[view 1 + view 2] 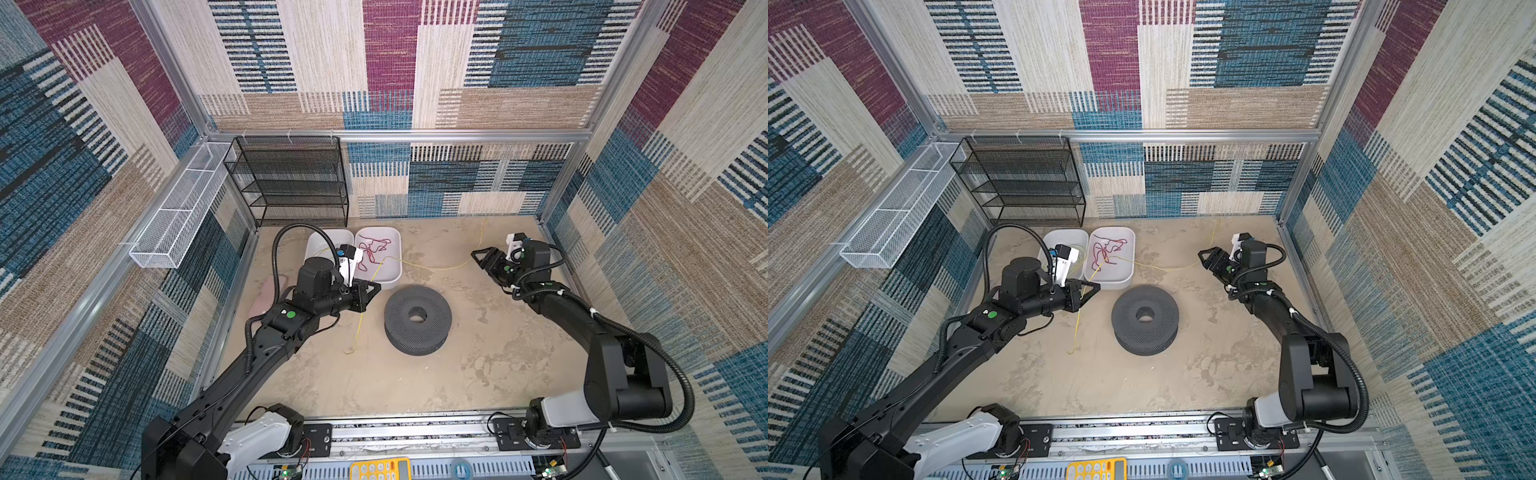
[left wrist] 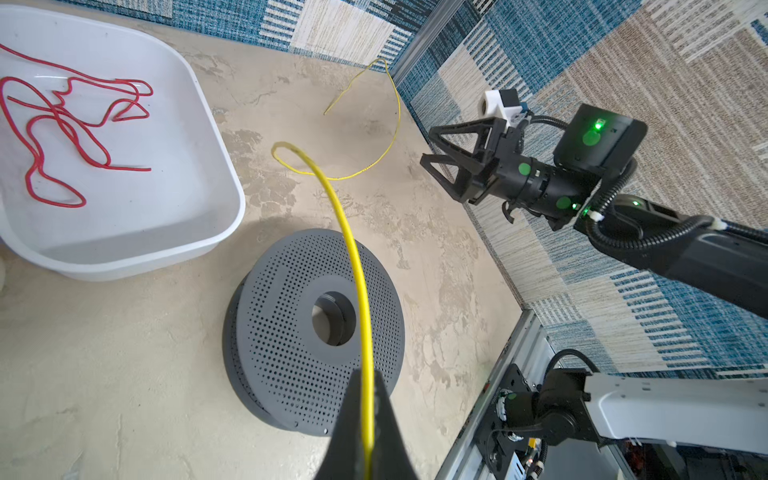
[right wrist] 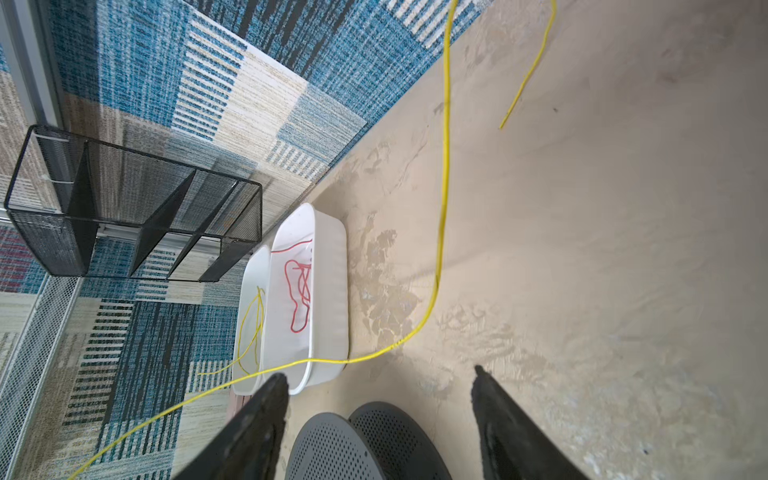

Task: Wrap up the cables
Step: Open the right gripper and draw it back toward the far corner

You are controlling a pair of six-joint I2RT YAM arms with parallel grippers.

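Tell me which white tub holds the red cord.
The tub nearest the grey spool, right of its twin in both top views. The red cord lies loose in it; the twin holds yellow strands.

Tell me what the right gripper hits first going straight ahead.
Ahead of the right gripper: likely the yellow cable, then the white tub with the red cord; its height is unclear, so it may pass above.

We count two robot arms (image 1: pixel 266 345) (image 1: pixel 602 345), two white tubs (image 1: pixel 316 245) (image 1: pixel 386 274), one grey spool (image 1: pixel 436 320), one red cord (image 2: pixel 129 168), one black mesh shelf (image 1: pixel 291 183), one white wire basket (image 1: pixel 178 216) and one yellow calculator (image 1: pixel 380 469). We see one long yellow cable (image 2: pixel 363 291); the yellow strands (image 3: pixel 262 316) in a tub we cannot count.
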